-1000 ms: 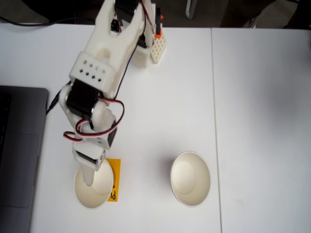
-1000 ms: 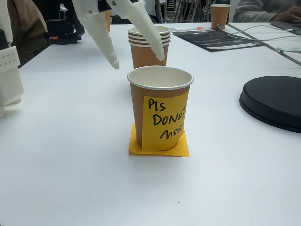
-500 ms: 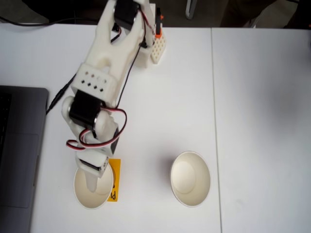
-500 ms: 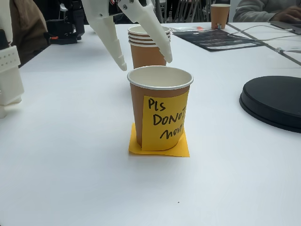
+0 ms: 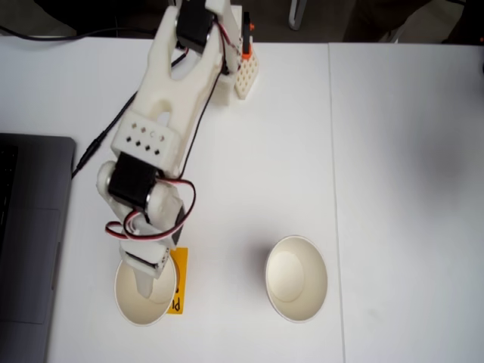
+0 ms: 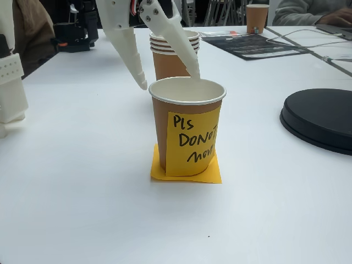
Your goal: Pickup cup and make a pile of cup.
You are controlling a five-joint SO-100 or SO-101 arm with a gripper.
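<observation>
The cup [image 6: 187,129] is a paper cup with a cream inside and a yellow "Pls do not move" note on its wall. It stands upright at the lower left in a fixed view [image 5: 144,295]. My gripper [image 6: 169,81] is open and straddles the cup's far rim. One white finger [image 6: 184,52] dips just inside the mouth, and the other finger [image 6: 132,60] hangs outside the wall, to its left in that view. From above, my gripper [image 5: 142,281] reaches down into the cup's mouth. A stack of plain cups [image 5: 296,278] stands upright to the right, apart from the noted cup.
A flat yellow sticky note [image 6: 187,175] lies under the cup. The stack of paper cups [image 6: 173,55] stands behind it in the side view and a black disc [image 6: 322,118] lies at the right. A laptop [image 5: 30,234] sits at the left edge, the arm's base [image 5: 227,72] at the top.
The arm has lowered toward the noted cup. The open fingers came down from above the rim, and one tip now sits inside the mouth. The cup and the stack stayed put.
</observation>
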